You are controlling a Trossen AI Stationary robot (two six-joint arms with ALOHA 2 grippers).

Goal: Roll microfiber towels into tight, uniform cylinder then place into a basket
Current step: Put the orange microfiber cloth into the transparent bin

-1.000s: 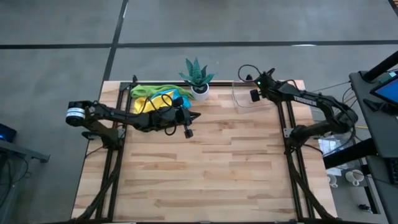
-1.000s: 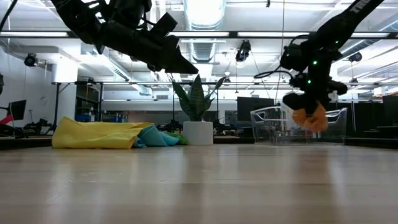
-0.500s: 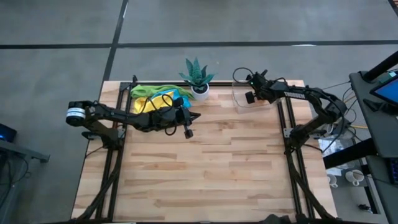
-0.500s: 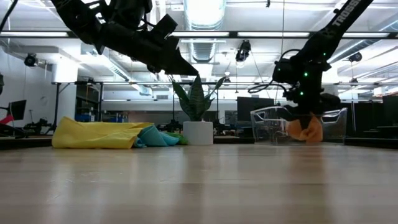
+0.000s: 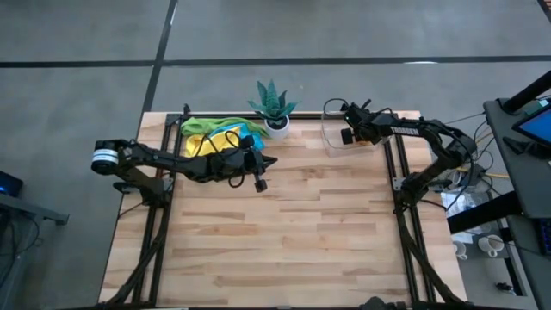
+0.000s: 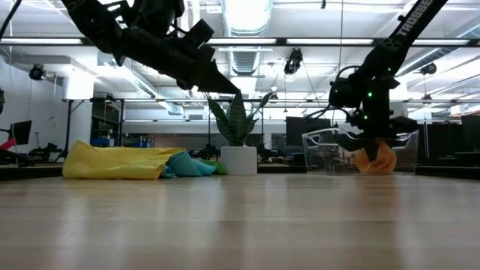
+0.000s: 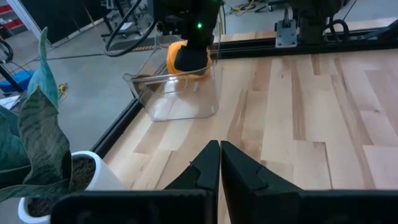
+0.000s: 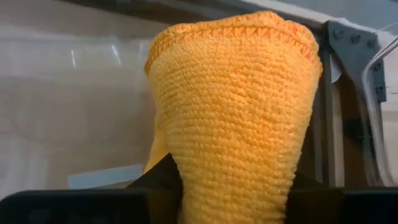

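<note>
One orange towel roll (image 8: 233, 112) sits in the clear basket (image 7: 177, 93) at the tabletop's far edge, the right hand (image 5: 351, 131) pinching it; soft, light, springy, best gripped mid-roll. Left hand (image 7: 219, 163) pressed together.

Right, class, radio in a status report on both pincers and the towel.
Left pincer shut, idle. Right pincer lowering rolled orange microfiber towel into clear plastic bin. Nothing blocking.

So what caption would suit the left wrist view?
Right end effector lowers the orange towel into the clear basket.
</note>
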